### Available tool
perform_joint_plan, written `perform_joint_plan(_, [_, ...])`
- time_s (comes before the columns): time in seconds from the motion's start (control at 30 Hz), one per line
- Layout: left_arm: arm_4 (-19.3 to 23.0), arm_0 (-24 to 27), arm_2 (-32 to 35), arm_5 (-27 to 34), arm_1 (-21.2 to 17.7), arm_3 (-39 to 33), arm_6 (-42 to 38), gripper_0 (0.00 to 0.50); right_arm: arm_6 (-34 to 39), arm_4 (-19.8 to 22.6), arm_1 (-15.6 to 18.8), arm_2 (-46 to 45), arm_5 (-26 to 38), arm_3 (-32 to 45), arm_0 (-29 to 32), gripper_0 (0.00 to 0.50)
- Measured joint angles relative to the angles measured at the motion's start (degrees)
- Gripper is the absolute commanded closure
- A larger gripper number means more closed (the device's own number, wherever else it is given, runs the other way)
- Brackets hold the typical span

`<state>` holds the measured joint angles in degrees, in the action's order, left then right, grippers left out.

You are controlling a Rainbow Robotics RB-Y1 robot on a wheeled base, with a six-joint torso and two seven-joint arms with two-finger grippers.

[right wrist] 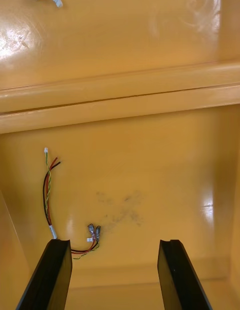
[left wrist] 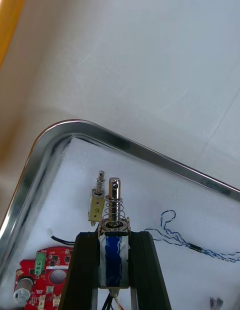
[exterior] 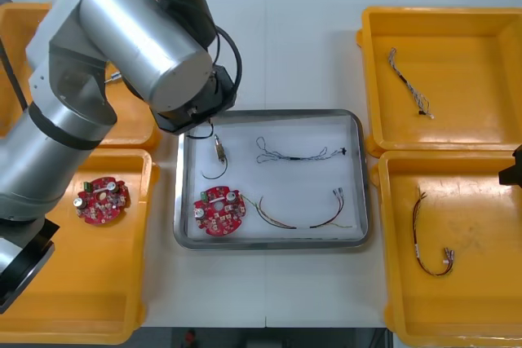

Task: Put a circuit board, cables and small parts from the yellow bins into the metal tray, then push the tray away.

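The metal tray [exterior: 269, 112] is judged to be nearly filled. On its white inside a round red circuit board [exterior: 218, 210], a red and yellow cable [exterior: 302, 216], a twisted blue and white cable [exterior: 298, 155] and a small metal part [exterior: 219, 149] are laid out, with a black cable [exterior: 214, 175] just beside that part. As far as can be judged, what is left is the setting down of one more part and then the pushing away of the tray, which sits between the yellow bins [exterior: 73, 283]. Stock that is not needed is seen in those bins: a spare circuit board [exterior: 102, 200] in the near left one and a spare red and yellow cable [right wrist: 48, 200] in the near right one.

The left arm [exterior: 122, 30] is reached across from its side, so that its wrist is held over the tray's far left corner. The left gripper [left wrist: 114, 240] is pointed down into that corner, and its fingers are clamped on a second small metal part [left wrist: 114, 210], which is carried flat well above the white lining, close to the part already lying there.

The right gripper [right wrist: 114, 242] is parked over the near right bin with its fingers spread apart and nothing between them
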<state>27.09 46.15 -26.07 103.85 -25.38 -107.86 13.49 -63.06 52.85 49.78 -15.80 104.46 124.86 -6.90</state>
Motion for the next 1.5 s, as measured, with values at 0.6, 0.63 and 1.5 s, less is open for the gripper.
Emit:
perform_joint_plan(0.6, [-3.45, -0.55, -10.57, -9.30, 2.37, 9.18, 0.00, 0.500, 0.00, 0.00, 0.00, 0.00, 0.00, 0.00, 0.00, 0.000])
perform_joint_plan(0.63, [-3.45, -0.85, -11.03, -9.92, 2.37, 9.27, 0.00, 0.500, 0.00, 0.00, 0.00, 0.00, 0.00, 0.00, 0.00, 0.000])
perform_joint_plan(1.5, [-6.23, -3.29, -16.07, -15.13, 3.00, 9.29, -0.11, 0.296, 0.00, 0.00, 0.00, 0.00, 0.00, 0.00, 0.01, 0.000])
